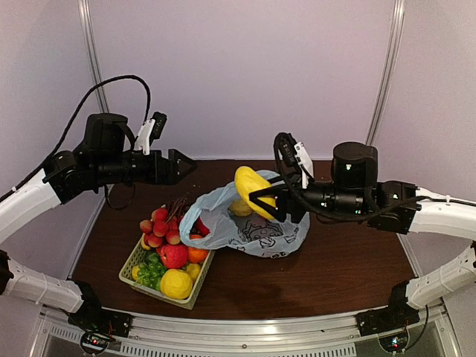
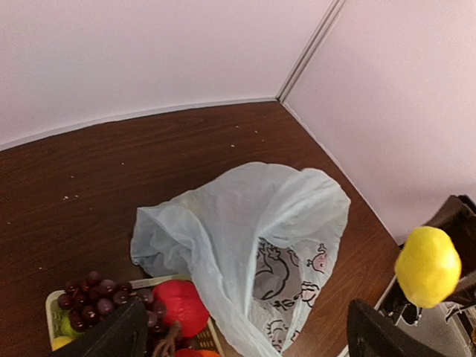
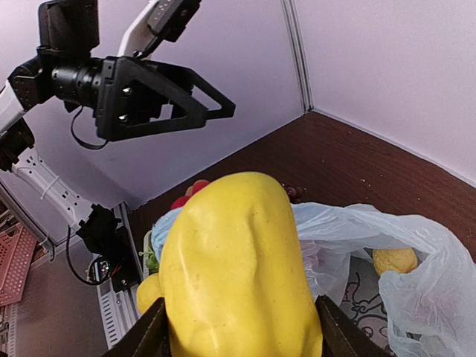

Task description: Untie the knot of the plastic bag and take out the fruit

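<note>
Brown wood table (image 1: 335,268) under everything. Pale blue plastic bag (image 1: 253,227) lies mid-table, mouth agape, no knot visible; its edge overlaps the rim of the basket (image 1: 130,271) on the L, heaped full. Big curved yellow fruit (image 1: 249,182) hangs over the bag, clenched in the R gripper (image 1: 260,202); small lemon (image 3: 394,260) sits inside the bag. Risk, we judge: smooth skin, grip low on it, so a swing could slip it; film may snag the fingers. R arm (image 1: 439,212) reaches in level from the side; L gripper (image 1: 182,165) raised well clear, fingers spread, empty.

the plastic bag (image 1: 256,230) hides part of the basket (image 1: 149,291).
</note>
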### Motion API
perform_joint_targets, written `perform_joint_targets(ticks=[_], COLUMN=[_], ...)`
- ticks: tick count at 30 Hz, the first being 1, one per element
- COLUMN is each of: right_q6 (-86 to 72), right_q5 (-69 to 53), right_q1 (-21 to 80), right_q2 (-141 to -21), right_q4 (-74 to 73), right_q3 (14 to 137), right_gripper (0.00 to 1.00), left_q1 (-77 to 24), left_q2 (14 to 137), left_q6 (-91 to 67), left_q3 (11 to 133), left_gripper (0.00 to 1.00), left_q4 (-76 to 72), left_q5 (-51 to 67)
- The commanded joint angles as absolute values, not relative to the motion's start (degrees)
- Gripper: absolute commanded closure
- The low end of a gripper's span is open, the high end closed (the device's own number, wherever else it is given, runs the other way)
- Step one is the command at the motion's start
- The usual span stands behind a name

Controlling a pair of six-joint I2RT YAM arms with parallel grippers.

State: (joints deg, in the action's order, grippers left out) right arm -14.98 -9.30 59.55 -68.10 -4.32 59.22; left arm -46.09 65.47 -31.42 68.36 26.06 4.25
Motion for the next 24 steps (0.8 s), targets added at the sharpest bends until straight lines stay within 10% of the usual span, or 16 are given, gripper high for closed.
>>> perform_joint_targets(ticks=[1,24], right_q6=[-14.61,-18.31], right_q5=[-2.28,9.85], right_q1=[65.35,85.14], right_q2=[-69.06,-113.36], right_q4=[-7.57,-18.90], right_q3=[63.64,106.31], right_gripper=[0.68,0.67], left_q1=[-37.33,-20.83], left_q2=[64.57,53.86], left_q6=[-27.38,-24.72], left_q3=[70.49,57.29], left_gripper=[0.04,0.03], left_q4=[33.34,37.97], left_q5=[9.18,-1.08])
